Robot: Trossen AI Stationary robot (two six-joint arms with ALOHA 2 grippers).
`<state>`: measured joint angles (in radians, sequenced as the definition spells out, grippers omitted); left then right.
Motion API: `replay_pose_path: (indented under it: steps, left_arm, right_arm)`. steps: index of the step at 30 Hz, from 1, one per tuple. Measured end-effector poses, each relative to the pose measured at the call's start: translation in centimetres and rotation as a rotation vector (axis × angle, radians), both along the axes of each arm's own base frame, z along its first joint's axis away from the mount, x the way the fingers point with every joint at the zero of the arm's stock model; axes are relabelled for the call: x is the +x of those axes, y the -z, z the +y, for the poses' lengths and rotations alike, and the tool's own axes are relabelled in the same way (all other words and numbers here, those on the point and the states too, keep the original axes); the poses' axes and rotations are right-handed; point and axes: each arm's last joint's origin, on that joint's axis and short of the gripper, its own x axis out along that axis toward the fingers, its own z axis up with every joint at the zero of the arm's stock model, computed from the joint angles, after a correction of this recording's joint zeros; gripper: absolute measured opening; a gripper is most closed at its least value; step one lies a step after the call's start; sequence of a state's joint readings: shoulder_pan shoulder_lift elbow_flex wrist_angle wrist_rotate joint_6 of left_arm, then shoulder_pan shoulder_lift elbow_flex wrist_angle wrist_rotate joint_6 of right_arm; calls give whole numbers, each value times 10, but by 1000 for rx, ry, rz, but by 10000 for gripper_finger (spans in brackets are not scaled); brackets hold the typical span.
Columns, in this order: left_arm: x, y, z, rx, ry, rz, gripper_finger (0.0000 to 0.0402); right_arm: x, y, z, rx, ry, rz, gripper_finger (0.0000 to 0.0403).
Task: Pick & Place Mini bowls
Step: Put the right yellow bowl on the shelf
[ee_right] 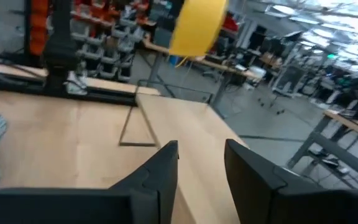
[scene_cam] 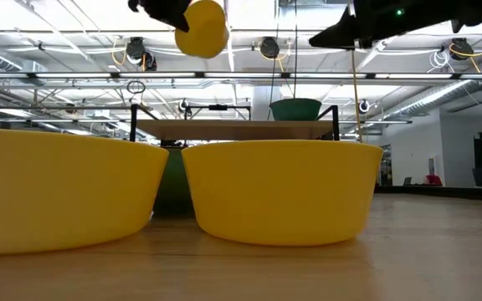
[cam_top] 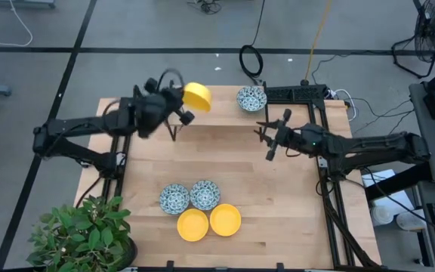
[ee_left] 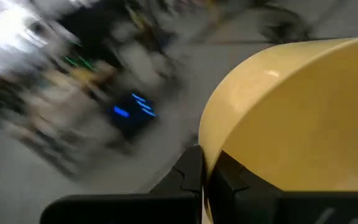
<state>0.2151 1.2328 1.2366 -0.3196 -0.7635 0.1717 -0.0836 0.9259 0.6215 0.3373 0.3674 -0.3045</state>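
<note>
Gripping a yellow mini bowl (cam_top: 197, 97) by its rim, the left claw (cam_top: 181, 108) holds it high above the far left part of the bench (cam_top: 225, 159), near the far edge. In the left wrist view the two dark fingers (ee_left: 191, 171) pinch the bowl's wall, one outside and one inside. From bench height the lifted bowl (scene_cam: 202, 28) hangs well clear of the wood, up against the ceiling lights.

Across from it, the right claw (cam_top: 269, 134) hovers over the right half of the bench with its fingers (ee_right: 160, 168) spread apart and nothing between them; its own camera sees the raised yellow bowl (ee_right: 196, 25) farther off.

One patterned mini bowl (cam_top: 251, 98) sits alone at the far edge of the bench, just beyond the right claw. Four more bowls cluster near the front edge: two patterned ones (cam_top: 174, 199) (cam_top: 205, 194) side by side and touching, and just in front of them two yellow ones (cam_top: 192, 225) (cam_top: 225, 220), also touching. These two yellow bowls (scene_cam: 57, 188) (scene_cam: 279, 191) fill the low view.

A leafy potted plant (cam_top: 81, 230) stands at the bench's front left corner.
</note>
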Motion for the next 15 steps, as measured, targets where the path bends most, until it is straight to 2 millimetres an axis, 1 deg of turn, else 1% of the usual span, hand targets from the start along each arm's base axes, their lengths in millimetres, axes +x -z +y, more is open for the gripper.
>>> replay_pose_path:
  steps: [2, 5, 7, 8, 10, 12, 15]
  left_arm:
    - [-3, -12, 14, -101, -4, -10, 3]
    - [-18, -27, 38, -251, -58, 42, 5]
    - [-25, -40, 53, -348, -54, 37, 4]
    - [-29, -44, 61, -400, -47, 49, 3]
    - [-36, -45, 77, -510, -38, 72, 3]
    - [-36, -44, 93, -578, -18, 75, 5]
    - [-38, -33, 113, -705, 10, 115, 3]
  right_arm:
    - [-3, 1, 0, -11, 3, -27, 117]
    - [-6, 1, -2, -21, 12, -56, 116]
    - [-8, 1, -3, -18, 18, -57, 116]
    - [-8, 1, -3, -13, 19, -62, 116]
    - [-8, 1, -4, -11, 23, -61, 116]
    - [-7, 2, -4, -10, 23, -61, 116]
    - [-7, 2, -4, -9, 24, -55, 116]
